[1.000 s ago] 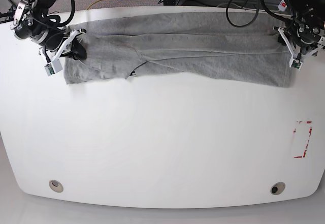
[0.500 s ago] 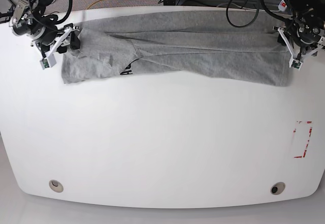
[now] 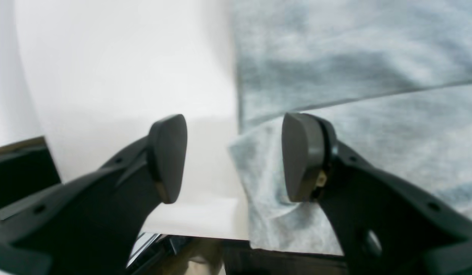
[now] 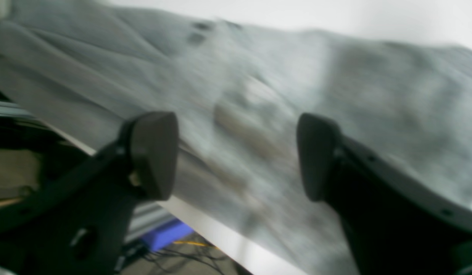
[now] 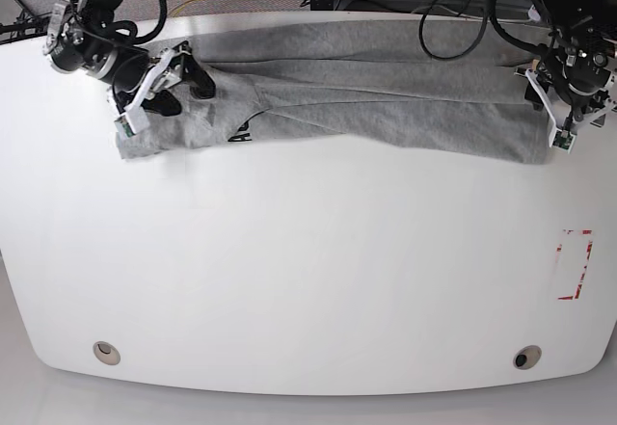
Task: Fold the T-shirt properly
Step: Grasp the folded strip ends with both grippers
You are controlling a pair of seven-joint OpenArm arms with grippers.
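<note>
Heather-grey cotton runs along the far edge of your white surface: the T-shirt lies there as a long, flattened band stretching nearly from one arm to the other, with a fold line running lengthwise through it and a scrap of black lettering peeking out at its near edge toward the base view's left. Your right gripper sits over that left end of the shirt, its jaws spread wide with nothing between them; the wrist picture there is smeared, so the most you can say is that wrinkled grey cloth fills the space under the pads, probably not touching them. Your left gripper is at the other end, at the base view's right, and its jaws are spread too, straddling the shirt's edge: one pad stands over the cloth, the other over bare white surface, and neither pinches the fabric. A corner of the shirt hangs slightly over the surface's far rim in that wrist view. Near the surface's right side you have a red tape outline, well apart from the shirt.
</note>
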